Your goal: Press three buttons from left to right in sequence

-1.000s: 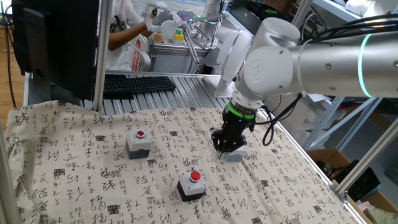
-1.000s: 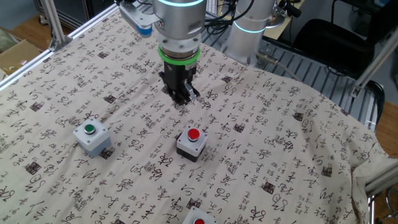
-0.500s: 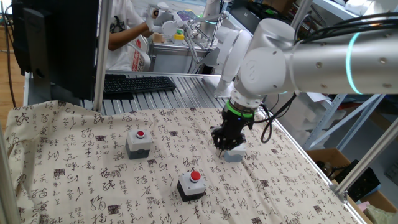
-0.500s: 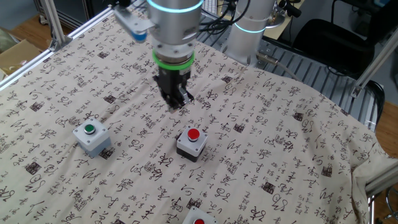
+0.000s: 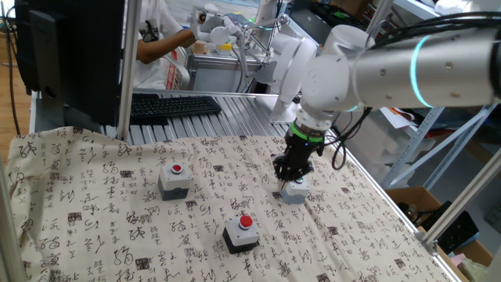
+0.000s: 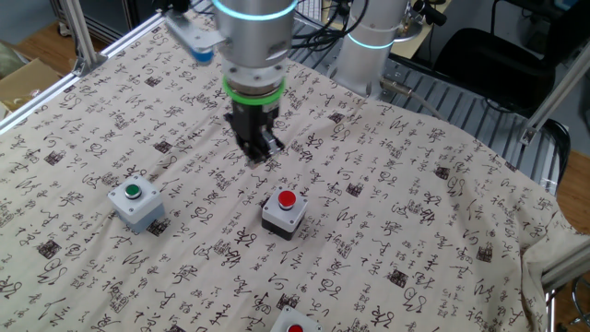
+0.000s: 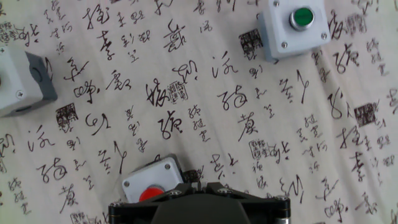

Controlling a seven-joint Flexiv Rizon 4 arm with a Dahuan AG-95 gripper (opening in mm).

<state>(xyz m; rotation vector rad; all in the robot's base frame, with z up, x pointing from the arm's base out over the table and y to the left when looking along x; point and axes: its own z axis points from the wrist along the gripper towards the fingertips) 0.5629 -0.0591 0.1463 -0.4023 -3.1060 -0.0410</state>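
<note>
Printed cloth point(image 6: 433, 184) with black brush characters covers the table, and the three button boxes sit on it well apart. Taking the black-and-white box with the red dome point(image 6: 283, 212) as the marker, the light grey box with the green button point(image 6: 135, 201) lies to one side of it. The grey box with the small red button point(image 5: 174, 178) lies to the other side.

Nothing on the boxes shows which have been pressed, so progress is only a judgement. The pincer point(image 6: 261, 155) hangs over bare cloth near the red dome box, on the side towards the arm's base, and touches no box. Since the grey box is leftmost in the first fixed view, I judge that the sequence is part way through, with at least the green button left.

Its two fingers are together, pointing down, with nothing between them, which suits poking a button with the tip.
</note>
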